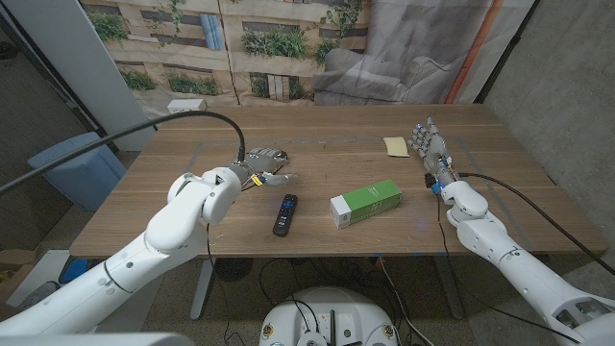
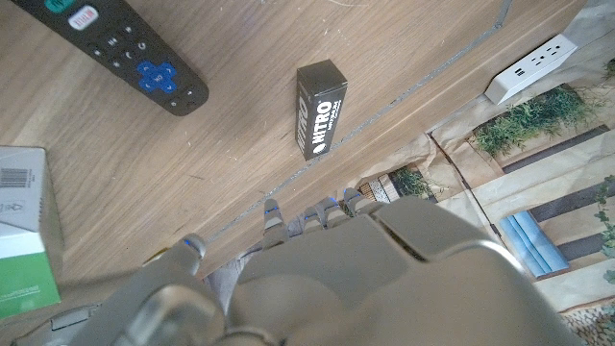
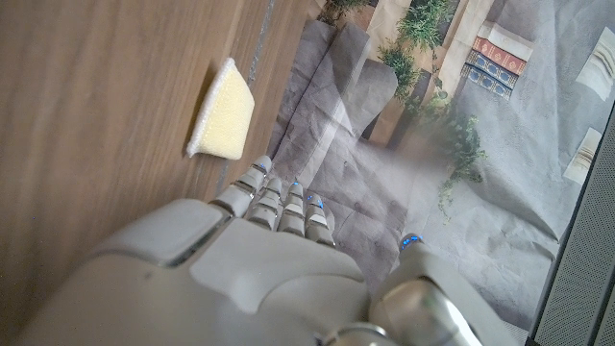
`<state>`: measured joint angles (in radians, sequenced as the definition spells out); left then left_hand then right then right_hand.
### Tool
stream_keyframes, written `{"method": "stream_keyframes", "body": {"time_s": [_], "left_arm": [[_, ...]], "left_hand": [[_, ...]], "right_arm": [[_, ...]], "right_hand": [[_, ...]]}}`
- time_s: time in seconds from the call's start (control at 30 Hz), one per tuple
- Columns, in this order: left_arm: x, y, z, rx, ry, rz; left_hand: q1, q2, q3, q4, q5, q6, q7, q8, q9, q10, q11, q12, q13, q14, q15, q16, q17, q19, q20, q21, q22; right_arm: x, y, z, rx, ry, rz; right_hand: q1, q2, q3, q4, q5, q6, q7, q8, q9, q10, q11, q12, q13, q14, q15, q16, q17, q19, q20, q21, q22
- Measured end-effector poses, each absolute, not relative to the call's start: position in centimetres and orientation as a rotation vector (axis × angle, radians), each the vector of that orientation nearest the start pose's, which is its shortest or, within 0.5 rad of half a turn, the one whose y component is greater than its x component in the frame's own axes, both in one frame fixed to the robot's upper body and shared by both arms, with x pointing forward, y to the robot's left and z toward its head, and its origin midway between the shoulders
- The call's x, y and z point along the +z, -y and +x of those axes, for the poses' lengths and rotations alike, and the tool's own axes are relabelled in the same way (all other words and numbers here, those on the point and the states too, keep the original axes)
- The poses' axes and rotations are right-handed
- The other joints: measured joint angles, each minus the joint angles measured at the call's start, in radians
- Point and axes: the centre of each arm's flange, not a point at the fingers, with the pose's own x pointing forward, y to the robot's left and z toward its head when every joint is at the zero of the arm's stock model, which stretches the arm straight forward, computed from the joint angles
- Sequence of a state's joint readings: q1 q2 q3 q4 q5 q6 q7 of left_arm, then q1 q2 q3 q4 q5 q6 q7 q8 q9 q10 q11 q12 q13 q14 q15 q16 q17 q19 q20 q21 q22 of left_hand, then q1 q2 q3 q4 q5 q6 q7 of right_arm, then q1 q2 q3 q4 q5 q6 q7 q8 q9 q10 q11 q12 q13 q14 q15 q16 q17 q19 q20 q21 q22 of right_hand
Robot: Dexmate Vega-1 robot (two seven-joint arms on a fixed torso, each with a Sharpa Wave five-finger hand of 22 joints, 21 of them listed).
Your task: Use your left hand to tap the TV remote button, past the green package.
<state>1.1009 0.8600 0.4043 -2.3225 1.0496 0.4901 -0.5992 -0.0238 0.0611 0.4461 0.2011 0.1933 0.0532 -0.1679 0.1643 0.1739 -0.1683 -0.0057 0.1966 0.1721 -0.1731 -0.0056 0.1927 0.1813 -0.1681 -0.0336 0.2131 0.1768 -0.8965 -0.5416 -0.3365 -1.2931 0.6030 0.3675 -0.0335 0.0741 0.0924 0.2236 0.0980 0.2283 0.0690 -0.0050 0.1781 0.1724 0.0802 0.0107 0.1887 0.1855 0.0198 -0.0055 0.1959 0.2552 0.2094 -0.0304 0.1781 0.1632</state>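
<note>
A black TV remote lies near the table's front edge, its blue and coloured buttons showing in the left wrist view. Just to its right stands a green and white package. My left hand hovers behind and to the left of the remote, apart from it, fingers spread and holding nothing. My right hand stands at the right side of the table, fingers stretched out, with nothing in it.
A small black box marked NITRO lies beside the left hand. A yellow sponge sits just left of the right hand. A white power strip rests beyond the table's far left edge.
</note>
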Motion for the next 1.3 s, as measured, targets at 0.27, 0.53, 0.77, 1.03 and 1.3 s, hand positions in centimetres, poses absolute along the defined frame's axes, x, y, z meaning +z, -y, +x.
{"method": "stream_keyframes", "body": {"time_s": [0.27,0.53,0.77,1.03,1.3], "left_arm": [[1.3,-21.7,49.8,0.017,0.384,1.645],[2.1,-23.0,51.8,-0.007,0.42,1.458],[2.9,-23.8,53.4,-0.021,0.461,1.323],[3.3,-24.5,55.2,-0.005,0.507,1.164],[2.9,-25.0,57.0,0.037,0.548,0.997]], "left_hand": [[0.0,0.0,0.006,-0.002,0.0,-0.007,0.007,0.003,-0.002,-0.005,-0.005,0.007,0.0,0.002,-0.009,0.0,0.0,0.0,0.0,0.005,0.0],[0.0,0.0,0.015,-0.009,0.0,-0.041,0.027,0.003,-0.002,-0.005,-0.005,0.007,0.0,0.002,-0.009,0.0,0.0,0.0,0.0,0.005,-0.005],[0.0,0.0,0.02,-0.008,0.0,-0.042,0.036,0.003,-0.002,-0.005,-0.005,0.007,0.0,0.002,-0.009,0.0,-0.002,0.0,0.0,0.005,-0.005],[0.008,0.003,0.035,-0.015,0.008,-0.012,0.089,0.014,-0.002,-0.005,-0.005,0.003,0.0,0.0,-0.011,0.0,-0.005,0.018,0.0,0.005,-0.005],[0.016,0.005,0.046,-0.018,0.008,-0.005,0.109,0.014,-0.002,-0.005,-0.005,0.003,0.0,0.005,-0.016,0.0,-0.005,0.041,-0.002,0.009,-0.005]], "right_arm": [[-4.0,31.8,63.9,0.086,0.625,-0.003],[-3.7,30.8,63.8,0.072,0.625,0.004],[-3.4,30.1,64.0,0.071,0.623,0.005],[-2.7,29.5,64.6,0.067,0.626,0.006],[-1.8,29.2,65.1,0.074,0.632,0.001]], "right_hand": [[-0.003,0.003,0.007,-0.001,0.0,0.0,0.0,0.0,0.0,-0.005,-0.005,0.0,0.0,0.0,0.0,0.0,0.0,0.004,-0.004,0.0,0.0],[-0.003,0.003,0.007,-0.001,0.0,0.0,0.0,0.0,0.0,-0.005,-0.005,0.0,0.0,0.004,-0.004,0.0,-0.004,0.004,-0.004,0.0,0.0],[-0.003,0.003,0.01,0.001,0.0,0.0,0.0,0.0,0.0,-0.005,-0.005,0.0,0.0,0.004,-0.004,0.0,-0.005,0.004,-0.004,0.0,0.0],[-0.025,0.001,0.01,0.001,0.008,0.0,0.0,0.0,0.0,0.002,-0.005,0.0,0.0,0.004,-0.004,0.004,-0.004,0.004,-0.004,0.0,0.0],[-0.025,0.001,0.014,0.006,0.008,0.0,0.0,0.0,0.0,0.002,-0.005,0.0,0.0,0.004,-0.004,0.004,-0.004,0.004,-0.004,0.0,0.0]]}}
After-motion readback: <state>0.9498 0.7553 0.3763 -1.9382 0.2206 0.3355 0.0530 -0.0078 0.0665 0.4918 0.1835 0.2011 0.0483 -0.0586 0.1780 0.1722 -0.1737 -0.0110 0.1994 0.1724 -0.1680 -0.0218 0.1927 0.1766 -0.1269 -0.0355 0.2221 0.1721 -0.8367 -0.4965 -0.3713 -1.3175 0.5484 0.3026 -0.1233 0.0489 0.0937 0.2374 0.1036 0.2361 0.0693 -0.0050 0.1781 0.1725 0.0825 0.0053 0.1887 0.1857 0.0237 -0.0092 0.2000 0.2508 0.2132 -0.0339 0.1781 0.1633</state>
